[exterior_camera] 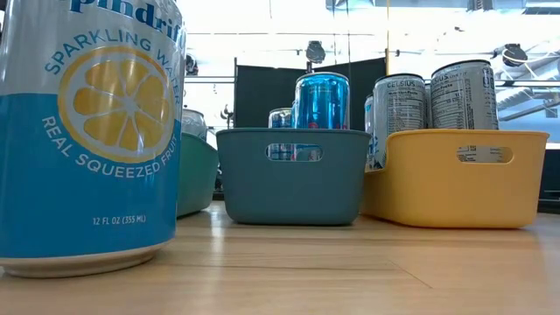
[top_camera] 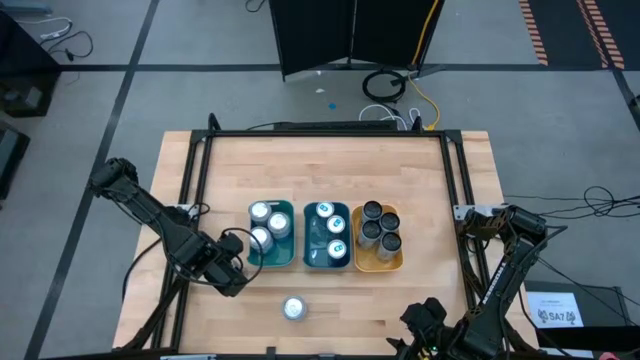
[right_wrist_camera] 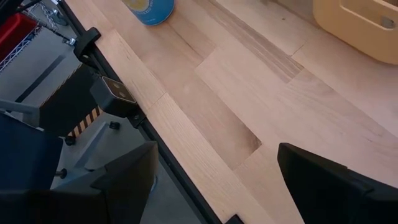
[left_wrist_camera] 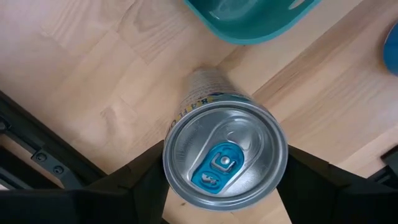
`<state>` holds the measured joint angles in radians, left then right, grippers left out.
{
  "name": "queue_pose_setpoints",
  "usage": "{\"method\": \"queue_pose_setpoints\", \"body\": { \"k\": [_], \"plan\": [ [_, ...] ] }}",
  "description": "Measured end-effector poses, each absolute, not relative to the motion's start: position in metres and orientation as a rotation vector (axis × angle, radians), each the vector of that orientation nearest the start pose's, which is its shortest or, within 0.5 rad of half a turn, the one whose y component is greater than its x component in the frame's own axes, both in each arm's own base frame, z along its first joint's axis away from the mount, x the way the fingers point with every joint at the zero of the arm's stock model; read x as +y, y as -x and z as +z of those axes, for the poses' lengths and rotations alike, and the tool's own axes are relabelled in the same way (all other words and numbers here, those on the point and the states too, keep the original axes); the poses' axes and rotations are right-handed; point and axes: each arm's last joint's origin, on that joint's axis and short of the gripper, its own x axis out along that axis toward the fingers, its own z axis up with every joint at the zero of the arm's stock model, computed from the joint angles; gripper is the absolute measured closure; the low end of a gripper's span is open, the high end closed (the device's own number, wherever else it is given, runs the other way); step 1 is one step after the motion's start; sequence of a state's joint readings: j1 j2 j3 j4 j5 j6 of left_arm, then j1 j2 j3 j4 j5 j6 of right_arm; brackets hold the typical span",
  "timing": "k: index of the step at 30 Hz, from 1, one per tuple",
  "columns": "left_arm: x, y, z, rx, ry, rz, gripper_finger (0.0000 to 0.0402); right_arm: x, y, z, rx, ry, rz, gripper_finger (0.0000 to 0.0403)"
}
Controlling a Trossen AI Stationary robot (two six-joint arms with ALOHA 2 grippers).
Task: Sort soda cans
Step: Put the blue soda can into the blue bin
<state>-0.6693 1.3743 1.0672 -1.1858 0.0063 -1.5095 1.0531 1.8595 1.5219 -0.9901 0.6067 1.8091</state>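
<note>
Blue-white can point(exterior_camera: 87, 131) (yellow lemon print); teal tray point(exterior_camera: 293, 175); yellow tray point(exterior_camera: 459, 175).

One camera looks straight down on the whole worktop point(top_camera: 330, 160). Another sits at worktop level, very close to a blue can point(exterior_camera: 87, 131) (also seen overhead). Two wrist cameras look down at the wood.

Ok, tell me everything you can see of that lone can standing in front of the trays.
The lone can is a metal soda can with a silver top bearing a blue mark. Its label is white above and blue below, with a yellow lemon slice and the words "sparkling water" and "real squeezed fruit". It stands upright on the wooden table near the front edge, apart from the trays. Only the table touches it.
</note>
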Motion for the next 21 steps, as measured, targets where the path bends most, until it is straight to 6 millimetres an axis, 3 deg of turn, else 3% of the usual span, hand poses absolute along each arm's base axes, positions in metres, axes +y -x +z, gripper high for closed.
{"method": "queue_pose_setpoints", "body": {
  "k": [7, 21],
  "plan": [
    [-0.143, -0.18, 0.255, 1.442, 0.75, 0.591, 0.0148, 0.312, -0.197, 0.243, 0.836, -0.683, -0.465, 0.008],
    [-0.14, -0.18, 0.32, 1.286, 0.837, 0.358, 0.015, 0.311, -0.196, 0.243, 0.838, -0.675, -0.47, 0.008]
  ]
}}
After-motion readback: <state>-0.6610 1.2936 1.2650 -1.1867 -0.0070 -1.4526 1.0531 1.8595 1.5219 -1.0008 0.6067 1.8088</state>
